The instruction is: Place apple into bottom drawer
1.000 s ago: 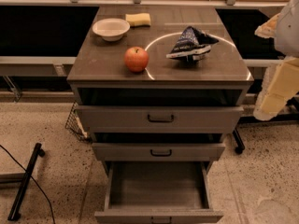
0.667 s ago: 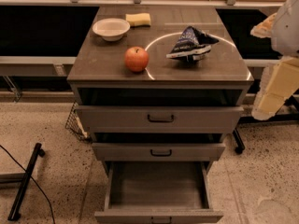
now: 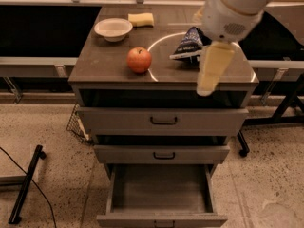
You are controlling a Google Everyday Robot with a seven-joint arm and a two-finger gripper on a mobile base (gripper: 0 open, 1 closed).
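Under the arm, cabinet (image 3: 109, 63) stands with bottom drawer (image 3: 161, 189) pulled out. Gripper (image 3: 210, 72) hangs over the top's front right edge; it is fully open and holds nothing. Apple (image 3: 139, 60) sits on top, well left of gripper.

The gripper (image 3: 205, 85) was pale cream-yellow beneath a white arm (image 3: 232, 8), hanging over the front right of the cabinet top (image 3: 107, 63). That top was grey-brown and carried a thin white ring (image 3: 156, 44). Left of the gripper, the apple (image 3: 139, 60) was red-orange with a yellowish patch. Just behind the gripper was a dark blue bag (image 3: 187, 44) with white markings. Farther left and beyond were a white bowl (image 3: 113, 29) and a yellow sponge (image 3: 141, 19). Below the gripper, the upper drawers (image 3: 118, 120) were grey with black handles (image 3: 164, 121). The bottom drawer (image 3: 159, 194) was plain grey-brown. The floor (image 3: 266, 175) was speckled beige.
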